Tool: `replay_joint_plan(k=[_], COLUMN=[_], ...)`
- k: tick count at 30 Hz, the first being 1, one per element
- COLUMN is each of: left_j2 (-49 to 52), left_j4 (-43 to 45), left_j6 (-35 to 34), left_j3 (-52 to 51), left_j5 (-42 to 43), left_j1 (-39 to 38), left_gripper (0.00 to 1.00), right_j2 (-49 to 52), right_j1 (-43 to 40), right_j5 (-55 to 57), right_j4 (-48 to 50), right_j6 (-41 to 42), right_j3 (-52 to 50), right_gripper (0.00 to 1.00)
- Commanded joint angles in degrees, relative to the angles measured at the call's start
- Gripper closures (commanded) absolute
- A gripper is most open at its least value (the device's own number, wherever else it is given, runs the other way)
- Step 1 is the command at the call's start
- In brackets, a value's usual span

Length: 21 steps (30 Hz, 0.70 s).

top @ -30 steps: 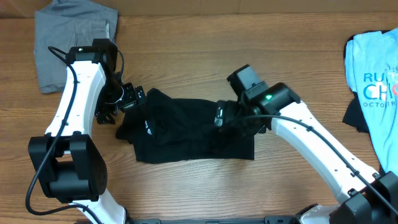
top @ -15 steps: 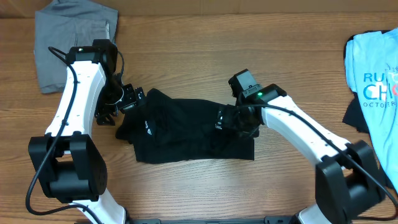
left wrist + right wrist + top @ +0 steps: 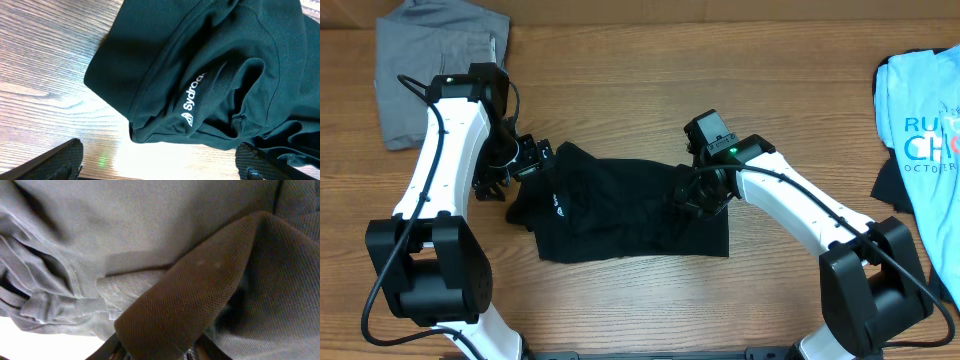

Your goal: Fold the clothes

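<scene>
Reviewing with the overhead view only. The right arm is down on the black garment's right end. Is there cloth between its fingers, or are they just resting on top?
Observer: On the right wrist view, a raised fold of the black garment stands up from between the right fingers, so it looks pinched.
Operator: And the left side?
Observer: On the left wrist view, the left fingers are spread wide over the garment's corner and grip nothing.

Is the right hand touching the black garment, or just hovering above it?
Touching. The right wrist view shows a raised fold of the black garment running down between the fingers of the right hand, with no gap between cloth and fingers.
</scene>
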Motion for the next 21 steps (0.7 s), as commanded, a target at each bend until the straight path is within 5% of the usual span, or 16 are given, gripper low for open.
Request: replay_joint_plan(k=[1,8,9,11,12,13,21], left_j2=[0.04,0.04,0.04,0.04,0.04,0.04,0.04], left_j4=[0.04,0.07,0.07,0.07,0.09,0.09,0.13], left_j6=[1.33,1.33,1.33,1.36,1.36,1.36,2.91], left_j3=[0.24,0.24,0.24,0.24,0.24,0.24,0.24], left_j5=[-0.35,-0.35,-0.35,-0.37,-0.37,-0.37,-0.37], left_j1=[-0.44,-0.44,-0.44,-0.44,-0.44,-0.44,-0.44], left_gripper=[0.0,0.0,0.0,0.0,0.0,0.0,0.0], right_j2=[0.26,1.22,1.33,1.42,1.42,1.4,-1.9], right_j1=[0.22,2.27,2.58,3.26,3.67,3.69,1.03], right_j5=[-0.35,-0.35,-0.37,-0.33,-0.35,-0.37,-4.87], right_j4=[1.29,8.24,9.29,11.04,12.09,12.22,1.4], right_j6=[1.29,4.11,4.13,4.09,4.02,3.82,-1.88], right_j3=[-0.13,-0.13,-0.13,-0.13,-0.11,-0.04,6.75], right_gripper=[0.7,0.78,0.72,0.47,0.26,0.18,0.12])
